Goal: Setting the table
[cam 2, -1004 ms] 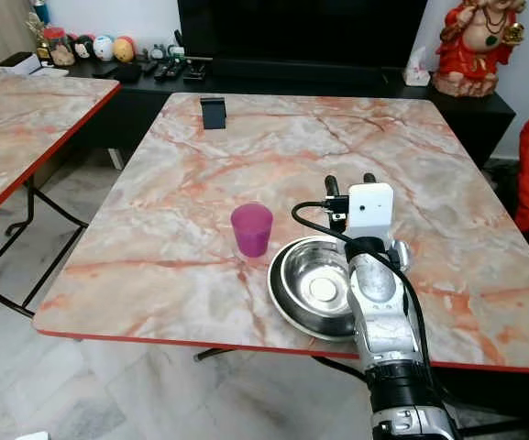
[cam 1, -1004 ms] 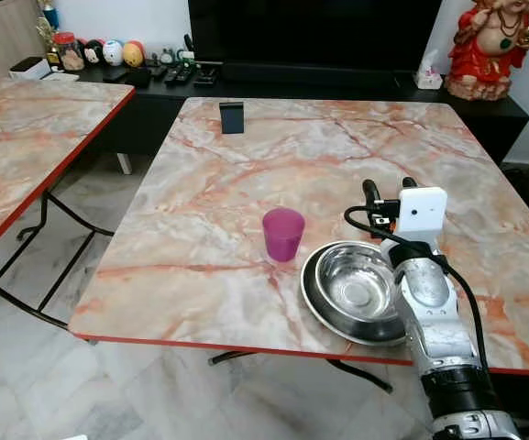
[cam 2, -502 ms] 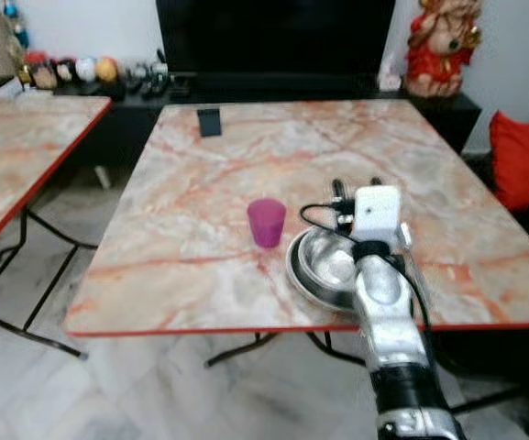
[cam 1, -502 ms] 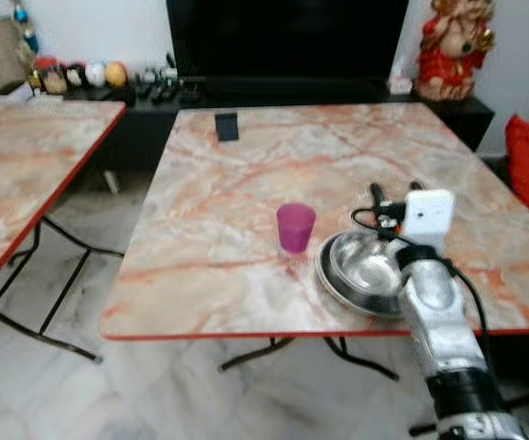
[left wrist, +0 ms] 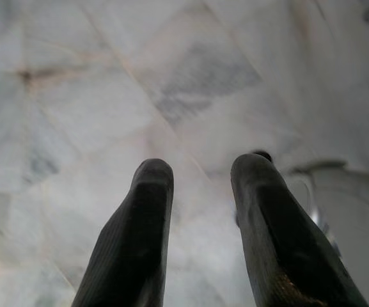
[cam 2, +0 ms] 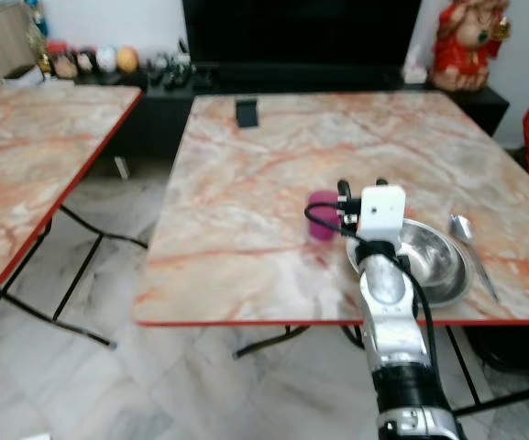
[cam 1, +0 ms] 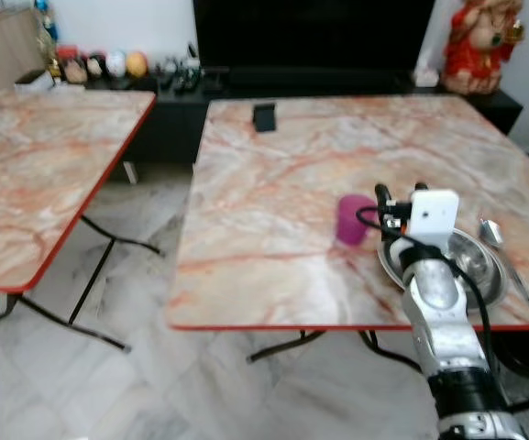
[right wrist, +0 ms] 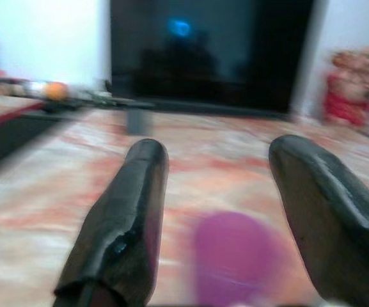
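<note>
Right claw hovers over the marble worktop, fingers spread wide toward the purple cup.

The right claw reaches over the near edge of the marble worktop, holding nothing. The purple cup stands upright just left of it; in the blurred right wrist view the cup sits ahead between the two fingers. A steel bowl rests just right of the cup, with a spoon lying at its right. A small black object stands at the far side. The left claw hangs over the tiled floor, its fingers narrowly apart.
</note>
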`<state>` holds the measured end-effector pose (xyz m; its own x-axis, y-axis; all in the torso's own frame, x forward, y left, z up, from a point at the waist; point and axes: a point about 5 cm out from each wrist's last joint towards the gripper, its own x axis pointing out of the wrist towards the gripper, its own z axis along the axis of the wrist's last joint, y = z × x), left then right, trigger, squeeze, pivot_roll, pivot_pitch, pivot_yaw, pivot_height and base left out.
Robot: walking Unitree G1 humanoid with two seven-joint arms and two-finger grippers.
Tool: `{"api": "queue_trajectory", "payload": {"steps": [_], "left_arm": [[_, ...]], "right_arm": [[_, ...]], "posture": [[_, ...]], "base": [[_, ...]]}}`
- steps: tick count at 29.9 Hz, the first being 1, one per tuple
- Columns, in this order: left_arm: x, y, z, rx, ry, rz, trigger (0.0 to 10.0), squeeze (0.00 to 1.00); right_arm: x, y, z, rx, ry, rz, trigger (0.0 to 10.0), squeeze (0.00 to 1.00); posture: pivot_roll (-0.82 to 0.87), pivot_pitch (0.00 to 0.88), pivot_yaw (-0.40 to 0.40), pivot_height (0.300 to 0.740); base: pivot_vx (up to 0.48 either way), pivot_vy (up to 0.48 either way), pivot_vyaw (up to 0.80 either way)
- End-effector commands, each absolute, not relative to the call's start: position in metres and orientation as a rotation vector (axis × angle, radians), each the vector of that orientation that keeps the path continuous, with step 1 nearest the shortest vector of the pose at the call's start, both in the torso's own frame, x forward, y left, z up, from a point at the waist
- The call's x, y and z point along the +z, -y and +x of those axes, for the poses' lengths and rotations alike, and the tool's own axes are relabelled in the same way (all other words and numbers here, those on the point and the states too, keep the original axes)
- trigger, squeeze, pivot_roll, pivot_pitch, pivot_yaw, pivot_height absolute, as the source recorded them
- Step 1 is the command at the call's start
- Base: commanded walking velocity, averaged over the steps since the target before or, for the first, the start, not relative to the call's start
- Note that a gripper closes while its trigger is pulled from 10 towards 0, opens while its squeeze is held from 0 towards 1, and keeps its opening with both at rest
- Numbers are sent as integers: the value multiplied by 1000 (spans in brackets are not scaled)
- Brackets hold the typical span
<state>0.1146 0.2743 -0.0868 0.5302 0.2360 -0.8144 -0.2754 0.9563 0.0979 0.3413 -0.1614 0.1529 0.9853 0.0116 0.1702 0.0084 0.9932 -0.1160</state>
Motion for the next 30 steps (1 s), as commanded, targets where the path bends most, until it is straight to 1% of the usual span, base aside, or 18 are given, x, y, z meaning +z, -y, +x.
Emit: {"api": "queue_trajectory", "payload": {"steps": [1, 30], "left_arm": [[-88, -273, 113, 297, -975, -35, 10000, 0], [-88, -275, 110, 307, -979, -40, 10000, 0]], "right_arm": [[158, 171, 342, -26, 186, -118, 10000, 0], [157, 172, 341, -28, 179, -118, 10000, 0]], "posture": [[-30, 0, 10, 740], [-24, 0, 4, 740]], "base": [[0, 368, 0], [0, 366, 0]]}}
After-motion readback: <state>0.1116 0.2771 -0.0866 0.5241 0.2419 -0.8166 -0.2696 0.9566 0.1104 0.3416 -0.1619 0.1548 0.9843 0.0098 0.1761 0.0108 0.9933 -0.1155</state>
